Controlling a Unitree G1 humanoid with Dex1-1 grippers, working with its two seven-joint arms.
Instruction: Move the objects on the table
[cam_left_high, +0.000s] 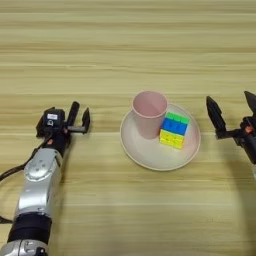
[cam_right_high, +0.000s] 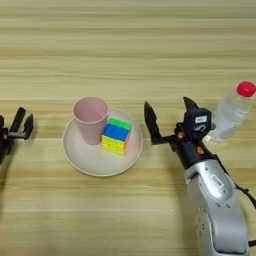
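Plate (cam_right_high: 95, 162): round and beige, it sat flat on the worktop (cam_left_high: 125, 45) near the middle, between the two arms, carrying two things.
Cup (cam_right_high: 91, 119): pink and upright with its mouth up, it stood on the plate's left half, just beside the cube and apparently touching it.
Cube (cam_right_high: 116, 135): multicoloured, it rested on the plate to the right of the cup, with green, blue and yellow faces showing.
Bottle (cam_right_high: 231, 112): small, clear and red-capped, it stood on the worktop at the far right, leaning a little in the picture, just past the right claw.
Left claw (cam_left_high: 79, 119): it lay low over the worktop, well to the left of the plate, its two black fingers (cam_left_high: 74, 113) spread wide and pointing away from the robot, with nothing between them.
Right claw (cam_right_high: 169, 116): it sat between plate and bottle, fingers spread wide and empty, the left finger (cam_right_high: 149, 121) near the plate's rim, the other close to the bottle.
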